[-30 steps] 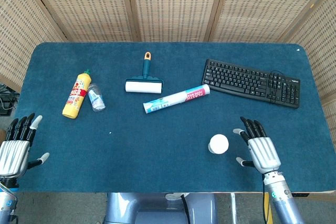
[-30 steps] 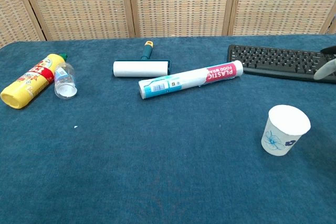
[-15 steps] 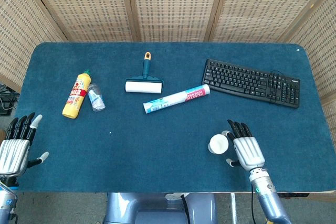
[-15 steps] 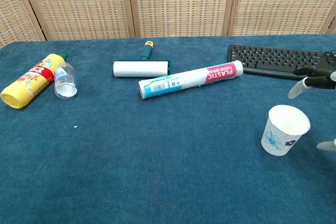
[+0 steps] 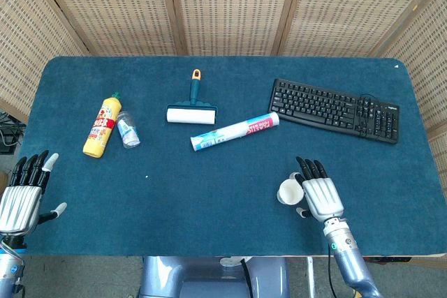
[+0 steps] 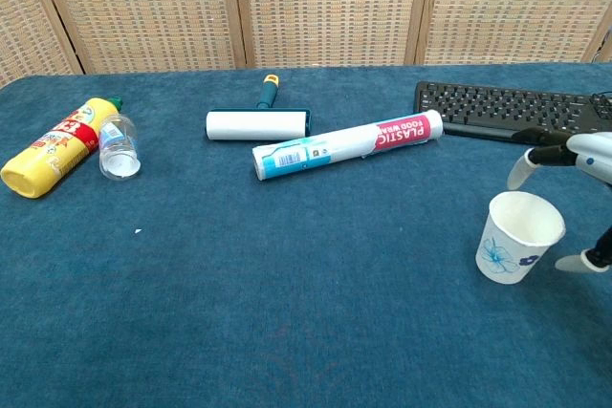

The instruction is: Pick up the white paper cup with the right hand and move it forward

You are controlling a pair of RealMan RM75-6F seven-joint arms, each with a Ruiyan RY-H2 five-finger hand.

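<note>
The white paper cup (image 5: 286, 191) (image 6: 517, 238), printed with small blue flowers, stands upright near the table's front edge on the right. My right hand (image 5: 320, 197) (image 6: 585, 200) is right beside it on its right side, fingers spread. One fingertip (image 6: 517, 171) reaches past the cup's far rim and the thumb (image 6: 574, 263) lies by its near side. I cannot tell whether the hand touches the cup; the fingers are not closed on it. My left hand (image 5: 21, 198) hovers open off the front left corner, holding nothing.
On the blue cloth table (image 5: 174, 186) lie a plastic wrap roll (image 5: 235, 131), a lint roller (image 5: 191, 111), a yellow bottle (image 5: 102, 127) beside a small clear bottle (image 5: 128, 129), and a black keyboard (image 5: 334, 109) beyond the cup.
My right hand has slid left from well clear of the cup to right beside it, fingers now flanking it. The cup and the left hand have stayed put.
</note>
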